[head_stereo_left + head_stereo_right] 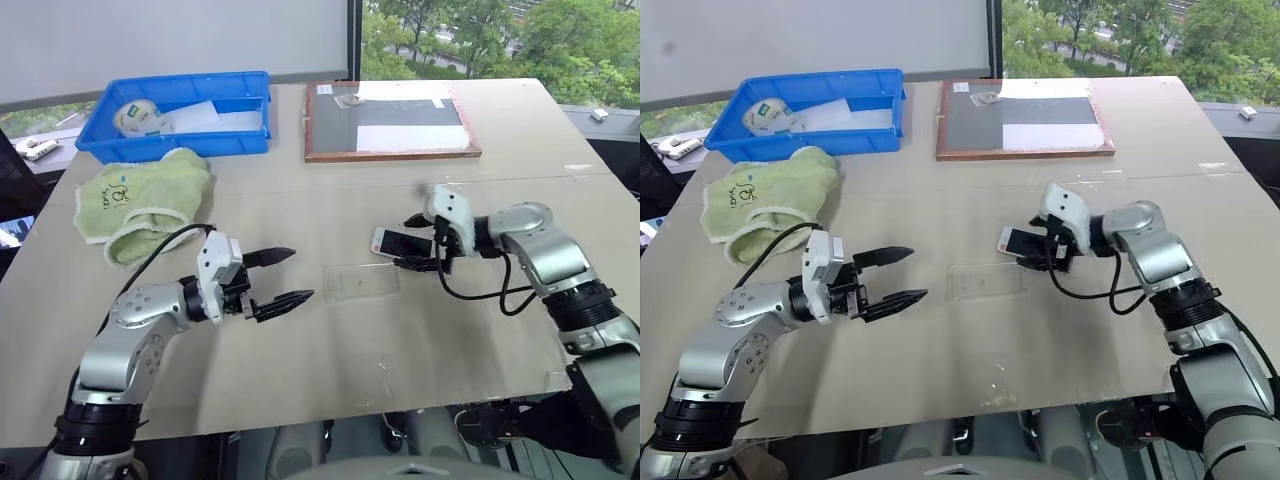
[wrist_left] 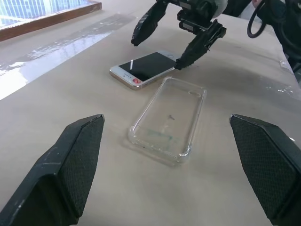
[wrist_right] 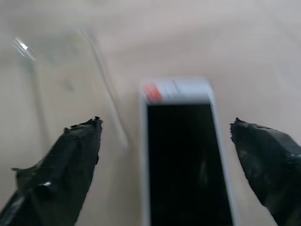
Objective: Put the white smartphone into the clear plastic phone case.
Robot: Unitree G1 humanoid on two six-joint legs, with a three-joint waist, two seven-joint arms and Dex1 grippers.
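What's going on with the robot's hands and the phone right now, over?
Left gripper open, hovering beside the clear case. Right gripper open over the white phone. Phone flat on table, next to case, not in it. Nothing between them.

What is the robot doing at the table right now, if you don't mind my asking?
It is working on fitting the white smartphone into the clear plastic phone case. Both lie flat on the table, side by side, the case empty. The right gripper hovers open over the phone; the left gripper waits open nearby.
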